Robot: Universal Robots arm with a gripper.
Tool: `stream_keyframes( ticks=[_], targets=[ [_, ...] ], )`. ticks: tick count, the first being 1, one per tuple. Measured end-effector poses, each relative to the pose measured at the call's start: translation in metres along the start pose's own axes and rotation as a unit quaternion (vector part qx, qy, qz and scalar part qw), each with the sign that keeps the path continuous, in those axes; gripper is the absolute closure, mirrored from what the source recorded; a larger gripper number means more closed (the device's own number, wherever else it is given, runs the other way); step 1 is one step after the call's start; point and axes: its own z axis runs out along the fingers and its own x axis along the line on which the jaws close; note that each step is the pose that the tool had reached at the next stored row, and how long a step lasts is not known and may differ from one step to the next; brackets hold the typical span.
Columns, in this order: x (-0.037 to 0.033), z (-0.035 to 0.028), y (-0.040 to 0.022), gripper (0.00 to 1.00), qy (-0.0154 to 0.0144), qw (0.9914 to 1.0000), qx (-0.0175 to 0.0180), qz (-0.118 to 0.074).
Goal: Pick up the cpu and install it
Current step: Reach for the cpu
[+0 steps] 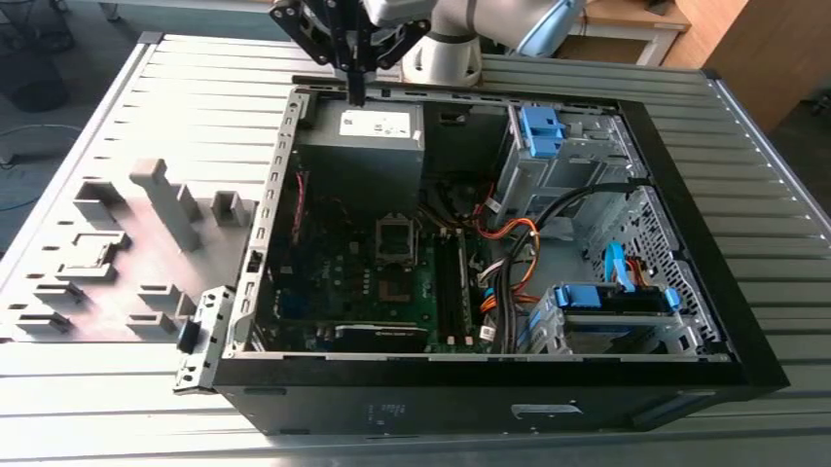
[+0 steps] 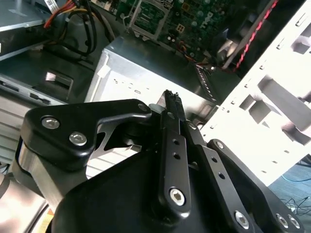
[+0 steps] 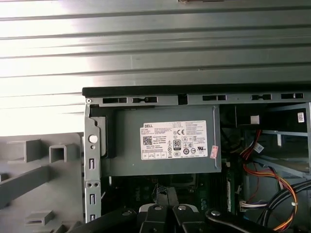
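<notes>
1. Cpu [image 1: 93, 255]: hard to make out. My best candidate is the flat grey square lying in a square pocket of the fixture tray [image 1: 208, 263]. It is outside the PC case [image 1: 454, 404], beyond the case wall on the exterior view's left.
2. Gripper [image 1: 354, 95] hangs point-down over the PC case's far rim, just above the power supply [image 1: 379, 126]. The fingers [image 2: 171, 111] are pressed together, with nothing visible between them in either wrist view.
3. Key relation: the chip lies outside the case and well apart from the gripper. From the gripper it is off toward the exterior view's left, past the case wall.
4. The chip is square and lies flat, so there is no long axis to line up with.
5. Socket [image 1: 396, 238] sits mid-case on the board. I cannot tell whether it is occupied.
</notes>
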Motion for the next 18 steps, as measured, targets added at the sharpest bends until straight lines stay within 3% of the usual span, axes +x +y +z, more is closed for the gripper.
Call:
stream_keyframes(
  ticks=[18],
  targets=[
    [0.0338, -0.0002, -0.0019, 0.89, 0.0000, 1.00000, 0.0000, 0.000]
  ],
)
